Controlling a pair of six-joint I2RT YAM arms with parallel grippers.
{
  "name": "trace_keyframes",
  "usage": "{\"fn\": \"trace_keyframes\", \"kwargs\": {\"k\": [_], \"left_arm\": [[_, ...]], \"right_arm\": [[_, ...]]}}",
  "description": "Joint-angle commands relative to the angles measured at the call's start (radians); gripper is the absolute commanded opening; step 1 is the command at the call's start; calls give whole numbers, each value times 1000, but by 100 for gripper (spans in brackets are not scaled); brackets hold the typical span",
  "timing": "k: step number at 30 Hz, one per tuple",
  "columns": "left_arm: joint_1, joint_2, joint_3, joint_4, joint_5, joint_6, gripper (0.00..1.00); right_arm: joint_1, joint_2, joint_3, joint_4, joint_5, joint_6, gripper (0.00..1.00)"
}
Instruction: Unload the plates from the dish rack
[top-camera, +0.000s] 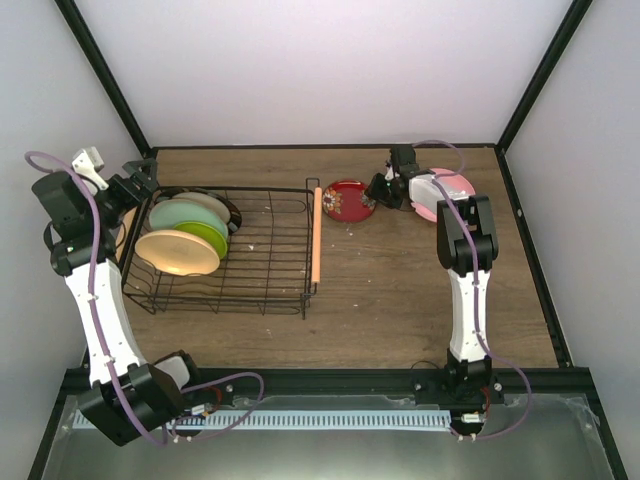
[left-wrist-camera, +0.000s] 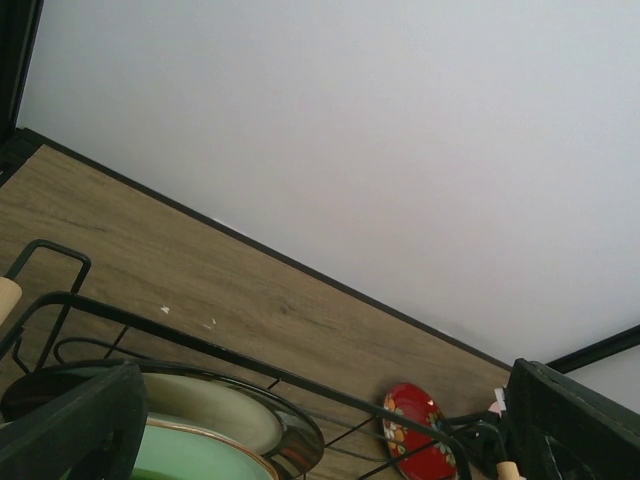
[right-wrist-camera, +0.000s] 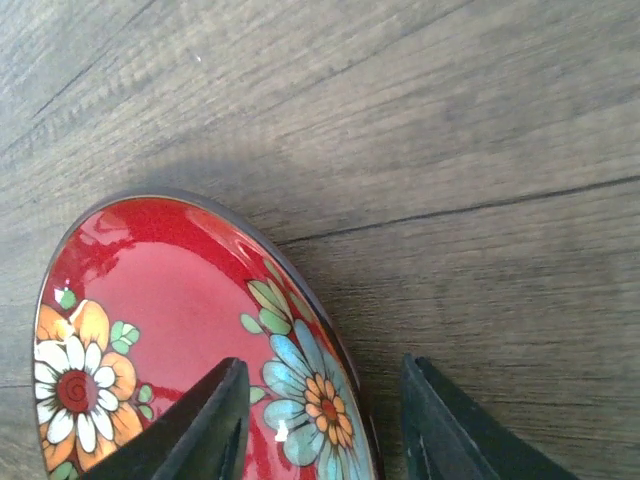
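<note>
While my right claw (right-wrist-camera: 325, 435) is hanging open, fingers (right-wrist-camera: 205, 425) straddling the rim of the red plate (right-wrist-camera: 170, 330) on the table (right-wrist-camera: 480, 150), the pink plate (top-camera: 458, 184) is lying just to the right of it. My left claw (left-wrist-camera: 320, 440) is gaping wide above five plates (top-camera: 185, 235) standing in the rack (top-camera: 275, 262).

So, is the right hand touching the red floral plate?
Cannot tell. The right wrist view shows the open right hand straddling the rim of the red floral plate, one finger overlapping it, but no clear contact or gap.

Open table (top-camera: 400, 290) right of the dish rack (top-camera: 270, 270), upright plates (top-camera: 190, 235) crowding its left end, red plate (top-camera: 349, 199) beside wooden handle (top-camera: 316, 240)
</note>
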Motion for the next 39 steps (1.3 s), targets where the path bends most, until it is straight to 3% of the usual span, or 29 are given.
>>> {"fn": "trace_keyframes", "kwargs": {"k": [1, 4, 9, 13, 16, 19, 24, 30, 39], "left_arm": [[-4, -23, -1, 16, 1, -10, 100], [-5, -24, -1, 15, 2, -8, 100], [-6, -16, 13, -3, -22, 25, 100], [-5, 15, 12, -10, -67, 32, 100], [-5, 42, 25, -14, -92, 36, 100], [-5, 64, 40, -13, -116, 30, 100], [-2, 87, 58, -23, -169, -2, 100], [1, 85, 60, -38, -219, -19, 100], [3, 73, 25, -39, -202, -35, 100]], "right_arm": [[5, -29, 48, -23, 42, -24, 50], [2, -70, 56, -49, 55, -70, 59], [27, -272, 46, -47, 96, -179, 62], [205, -378, 138, -10, 212, -398, 62], [369, -374, 193, 30, 219, -516, 62], [506, -376, 143, 168, 158, -555, 58], [712, -268, 191, 252, 152, -675, 57], [801, -129, 302, 250, 111, -712, 57], [824, -48, 371, 252, 72, -694, 58]]}}
